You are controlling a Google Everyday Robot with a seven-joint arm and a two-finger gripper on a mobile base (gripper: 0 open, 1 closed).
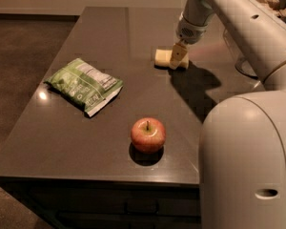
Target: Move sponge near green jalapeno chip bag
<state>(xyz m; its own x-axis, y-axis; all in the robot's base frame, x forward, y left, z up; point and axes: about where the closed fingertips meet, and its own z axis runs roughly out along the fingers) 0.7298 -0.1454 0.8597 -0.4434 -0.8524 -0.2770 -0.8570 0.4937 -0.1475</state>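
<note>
The pale yellow sponge (163,57) lies on the dark table toward the back, right of centre. My gripper (178,58) hangs down right at the sponge's right side, its yellowish fingers covering part of it. The green jalapeno chip bag (85,85) lies flat on the left part of the table, well apart from the sponge, with its white label panel facing up.
A red apple (148,134) stands near the table's front edge (95,175). My white arm and base fill the right side. A glass object (238,56) sits at the back right, partly hidden behind the arm.
</note>
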